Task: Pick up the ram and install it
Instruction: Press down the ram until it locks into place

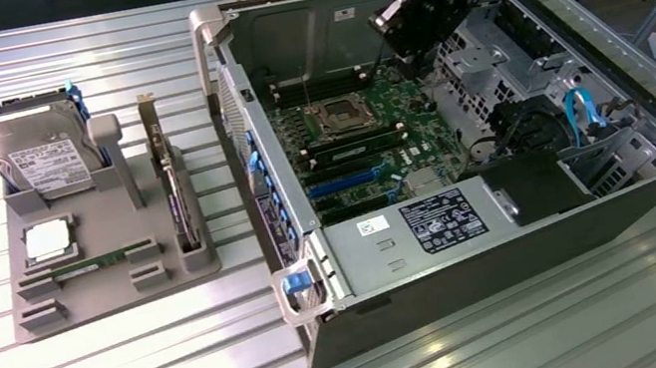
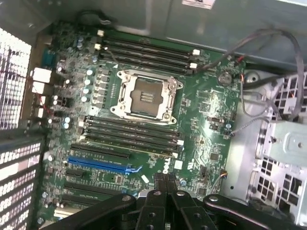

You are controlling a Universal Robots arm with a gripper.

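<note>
Fingers of the gripper point(image 2: 164, 184) are pressed together, empty, and we see them hovering over the green motherboard point(image 2: 144, 120) inside the open computer case point(image 1: 475, 249). We find the ram point(image 1: 98, 259) lying in a slot of the grey holder tray point(image 1: 169, 273), just below the silver CPU chip point(image 1: 49, 239), well apart from the case.
</note>
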